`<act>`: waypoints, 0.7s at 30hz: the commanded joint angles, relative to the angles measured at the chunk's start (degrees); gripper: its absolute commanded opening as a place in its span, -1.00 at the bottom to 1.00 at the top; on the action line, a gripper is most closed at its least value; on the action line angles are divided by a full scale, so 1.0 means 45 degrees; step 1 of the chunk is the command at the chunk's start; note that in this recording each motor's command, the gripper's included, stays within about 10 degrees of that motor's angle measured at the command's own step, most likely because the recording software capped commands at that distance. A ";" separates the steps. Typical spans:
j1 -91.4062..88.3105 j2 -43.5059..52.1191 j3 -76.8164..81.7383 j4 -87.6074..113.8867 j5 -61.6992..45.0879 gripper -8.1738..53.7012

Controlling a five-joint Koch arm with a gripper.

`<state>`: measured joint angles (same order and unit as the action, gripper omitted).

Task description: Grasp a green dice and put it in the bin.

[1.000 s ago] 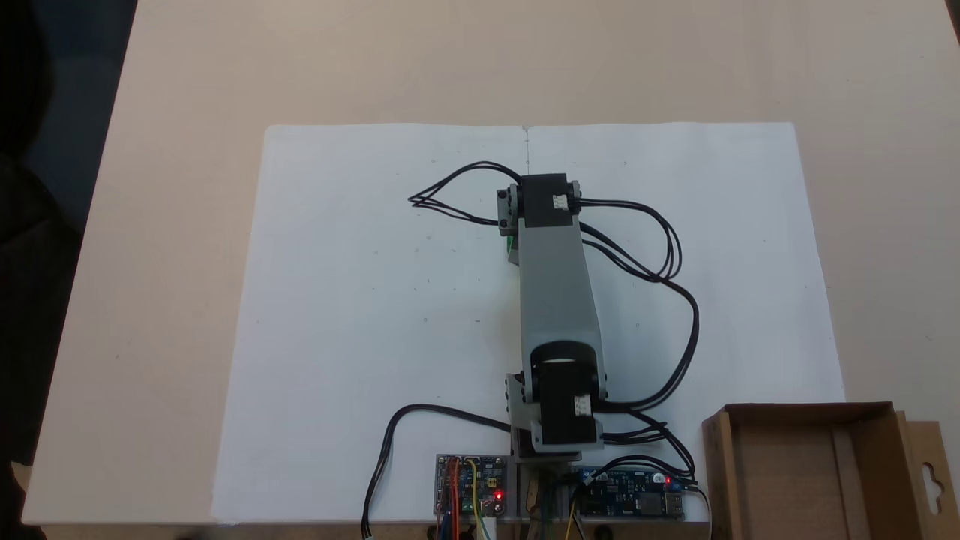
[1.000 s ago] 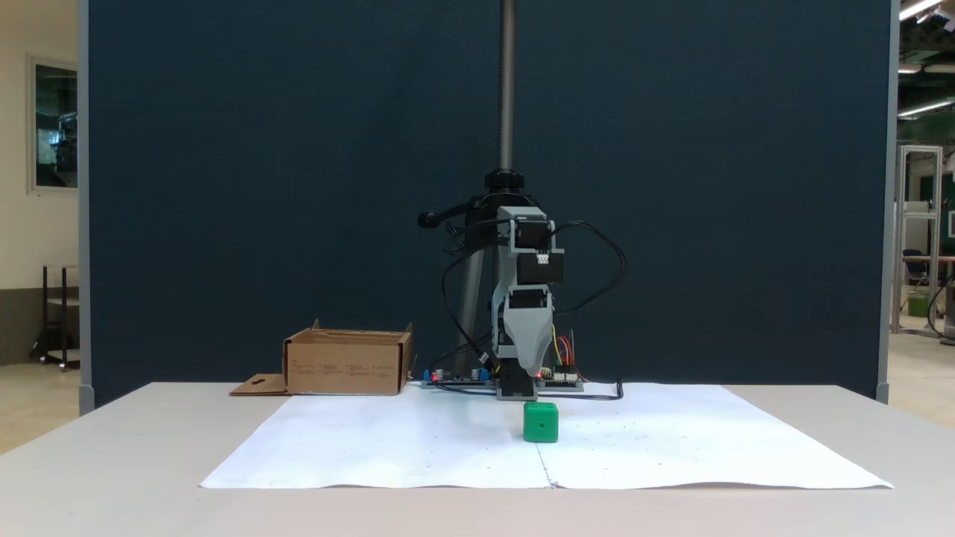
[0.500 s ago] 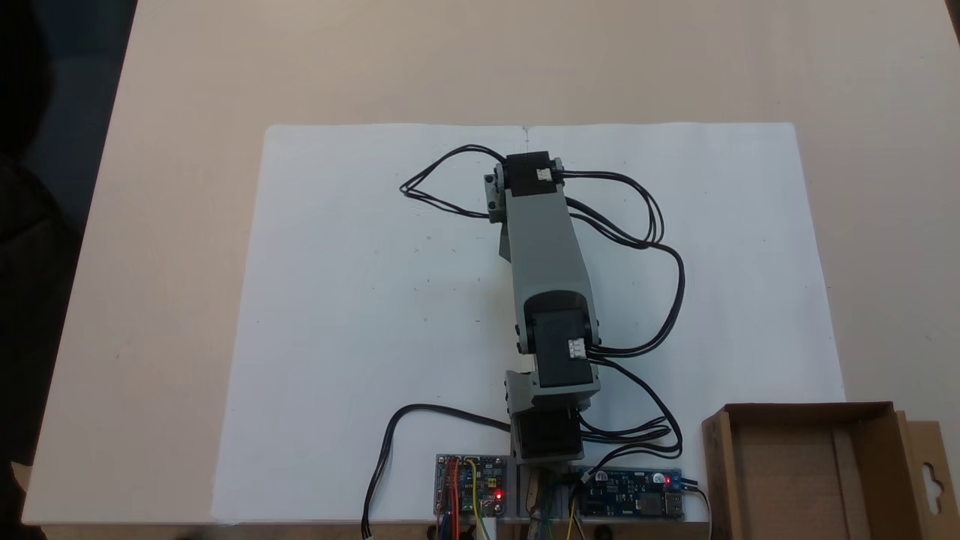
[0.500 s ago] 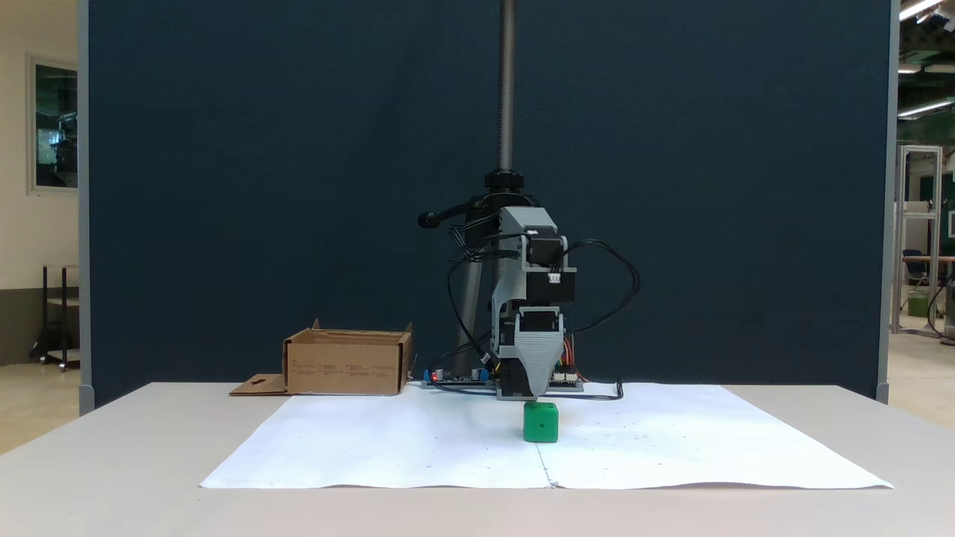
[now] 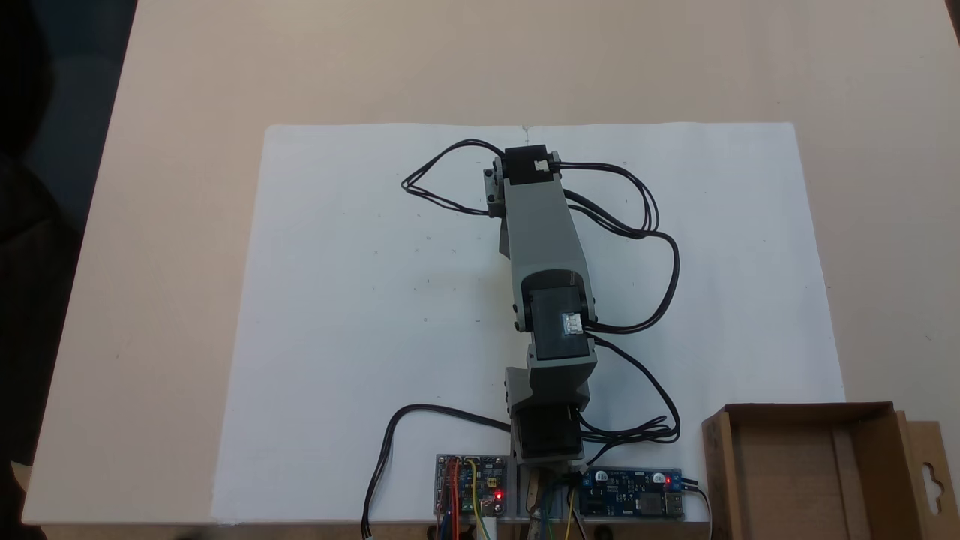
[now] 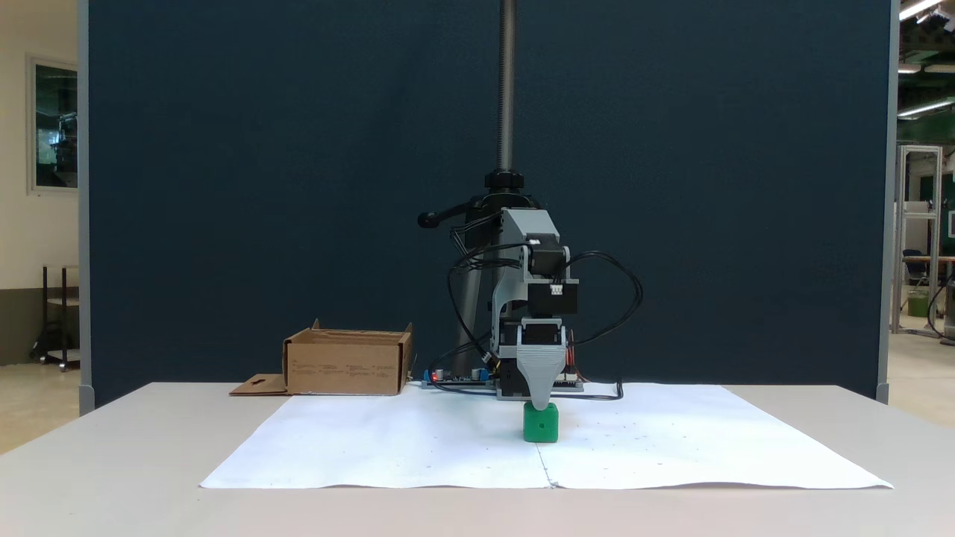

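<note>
The green dice (image 6: 540, 425) sits on the white paper (image 6: 418, 447), just in front of the arm's base. My gripper (image 6: 540, 405) points straight down, and its grey pointed tip overlaps the dice's top edge in a fixed view. Only one jaw faces that camera, so I cannot tell whether it is open or shut. From above, the arm (image 5: 541, 240) stretches over the paper and covers the dice. The bin (image 6: 345, 364), a brown cardboard box, stands at the left; from above the bin (image 5: 806, 409) is at the bottom right corner, with nothing in it.
Two circuit boards (image 5: 470, 484) (image 5: 634, 502) lie beside the arm's base at the table's near edge. Black cables (image 5: 660, 247) loop out to the right of the arm. A metal pole (image 6: 507, 89) rises behind the base. The paper (image 5: 360, 300) covers the middle of the table.
The arm has bent lower and the gripper has come down until its tip reaches the top of the green dice. The dice and the bin have not moved.
</note>
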<state>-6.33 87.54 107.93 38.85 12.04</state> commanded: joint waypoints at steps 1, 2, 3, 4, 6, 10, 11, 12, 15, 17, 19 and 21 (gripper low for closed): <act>-0.0273 0.0117 -0.0449 -0.0527 -0.0898 0.59; -0.0273 0.0039 -0.0449 -0.0547 -0.0957 0.59; -0.0254 -0.0039 -0.0449 -0.0586 -0.0996 0.59; -0.0254 -0.0137 -0.0449 -0.0625 -0.1035 0.59; -0.0234 -0.0234 -0.0449 -0.0625 -0.1172 0.59; -0.0195 -0.0391 -0.0449 -0.0625 -0.1348 0.59; -0.0176 -0.0430 -0.0449 -0.0645 -0.1387 0.59; -0.0156 -0.0469 -0.0449 -0.0664 -0.1445 0.59; -0.0117 -0.0625 -0.0449 -0.0762 -0.1445 0.59; -0.0059 -0.0723 -0.0449 -0.0820 -0.1465 0.59; 0.0039 -0.0859 -0.0449 -0.0996 -0.1484 0.59; 0.0137 -0.0996 -0.0449 -0.1113 -0.1484 0.59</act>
<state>-5.45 82.53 107.84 36.39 8.70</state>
